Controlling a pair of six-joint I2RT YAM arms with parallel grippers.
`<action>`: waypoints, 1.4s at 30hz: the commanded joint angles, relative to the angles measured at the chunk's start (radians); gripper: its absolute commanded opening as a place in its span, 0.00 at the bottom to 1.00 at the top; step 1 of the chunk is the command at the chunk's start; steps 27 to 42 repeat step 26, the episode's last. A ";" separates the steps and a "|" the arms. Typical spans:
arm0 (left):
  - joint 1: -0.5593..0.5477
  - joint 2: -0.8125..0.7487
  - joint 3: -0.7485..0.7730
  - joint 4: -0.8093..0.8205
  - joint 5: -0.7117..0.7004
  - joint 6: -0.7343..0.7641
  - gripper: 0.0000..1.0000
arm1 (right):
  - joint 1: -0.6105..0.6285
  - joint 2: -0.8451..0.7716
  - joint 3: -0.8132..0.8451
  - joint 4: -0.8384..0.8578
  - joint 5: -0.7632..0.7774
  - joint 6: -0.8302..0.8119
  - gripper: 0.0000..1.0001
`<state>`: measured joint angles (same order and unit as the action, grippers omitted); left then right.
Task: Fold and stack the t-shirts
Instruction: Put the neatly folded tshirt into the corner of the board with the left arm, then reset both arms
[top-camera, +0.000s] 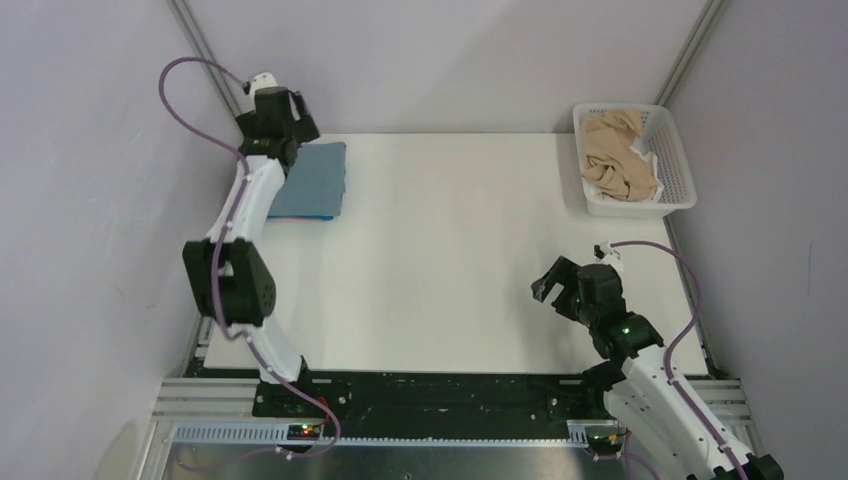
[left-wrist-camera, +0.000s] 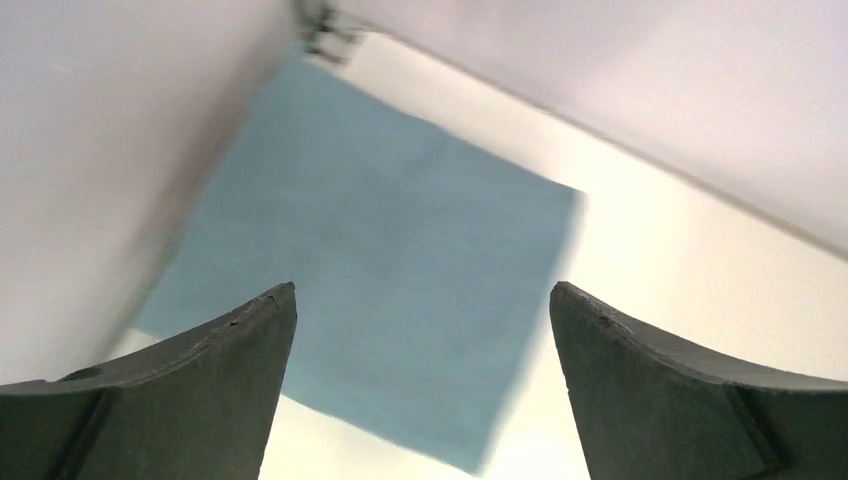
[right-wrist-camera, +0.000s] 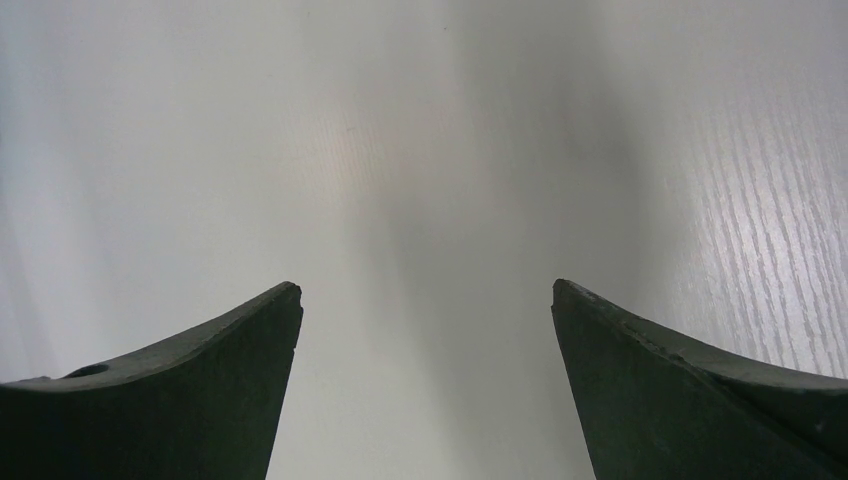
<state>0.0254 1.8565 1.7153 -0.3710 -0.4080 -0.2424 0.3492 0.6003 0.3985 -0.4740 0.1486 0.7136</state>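
Far left lies one folded grey-blue t-shirt; left gripper and right gripper both spread apart.

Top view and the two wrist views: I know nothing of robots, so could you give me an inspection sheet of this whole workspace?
Surface: white table, faint grain visible in the right wrist view.
Job's things: folded grey-blue shirt at the far left, a brighter blue edge showing under it; crumpled beige shirts in a white basket at the far right.
Clutter: nothing seen.
Grippers: left gripper open above the grey-blue shirt, holding nothing; right gripper open over bare table, holding nothing.
Cables: purple cables looped along both arms, off the cloth.
Surroundings: pale walls on three sides, metal frame posts in the far corners.
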 joint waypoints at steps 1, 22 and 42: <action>-0.082 -0.206 -0.172 0.060 0.235 -0.242 1.00 | 0.002 -0.032 0.037 -0.044 0.014 -0.006 1.00; -0.576 -1.529 -1.452 0.189 0.270 -0.370 1.00 | 0.062 -0.186 -0.036 -0.070 0.137 -0.047 1.00; -0.575 -1.566 -1.452 0.136 0.246 -0.377 1.00 | 0.065 -0.226 -0.047 -0.076 0.142 -0.044 1.00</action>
